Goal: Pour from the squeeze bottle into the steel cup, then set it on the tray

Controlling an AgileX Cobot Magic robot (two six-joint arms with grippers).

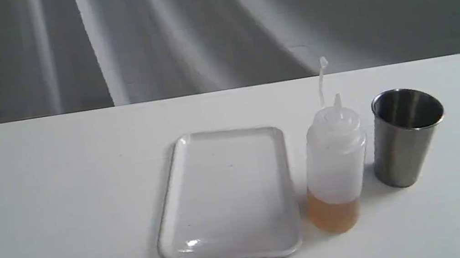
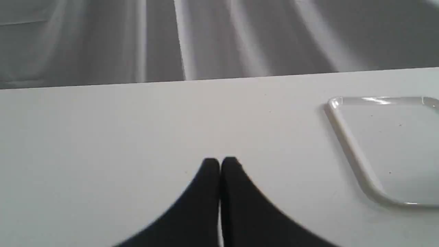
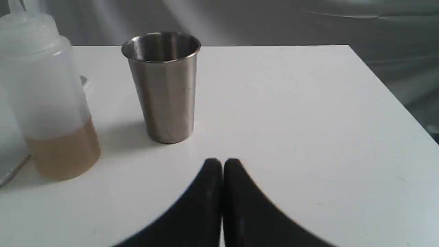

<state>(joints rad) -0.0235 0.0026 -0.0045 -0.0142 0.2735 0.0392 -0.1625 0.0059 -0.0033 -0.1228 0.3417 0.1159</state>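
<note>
Nothing has been picked up yet: the task looks to be at its very start, with the reach for the bottle not yet made. In my judgement the next move calls for the right gripper point(image 3: 223, 162) to open and close around the bottle's body, since that arm is nearer to it. It would then tip the nozzle over the cup's mouth.

A plain white table point(image 1: 38, 201) fills the exterior view. No arm appears in that view.

The tray point(image 1: 230, 131) lies flat near the middle of the table. It is glossy white with rounded corners and a low rim, and nothing lies in it.

The squeeze bottle point(image 1: 335, 154) stands upright on the table just beside the tray, at three o'clock from it. It is a translucent white cylinder with a cone nozzle. A shallow layer of amber liquid sits at the bottom. A thin cap strap point(image 1: 322, 77) rises from its top toward twelve o'clock, so the nozzle looks uncapped.

The steel cup point(image 1: 404, 152) stands upright at about two o'clock from the bottle, near it but apart. It is brushed metal, tapers to its base, and has a dark interior; I cannot tell whether it holds anything.

The right gripper's black jaws are pressed together, holding nothing, well above bare table short of the cup. The left gripper point(image 2: 220, 161) is likewise closed and empty, with much of the tray in its view.
</note>
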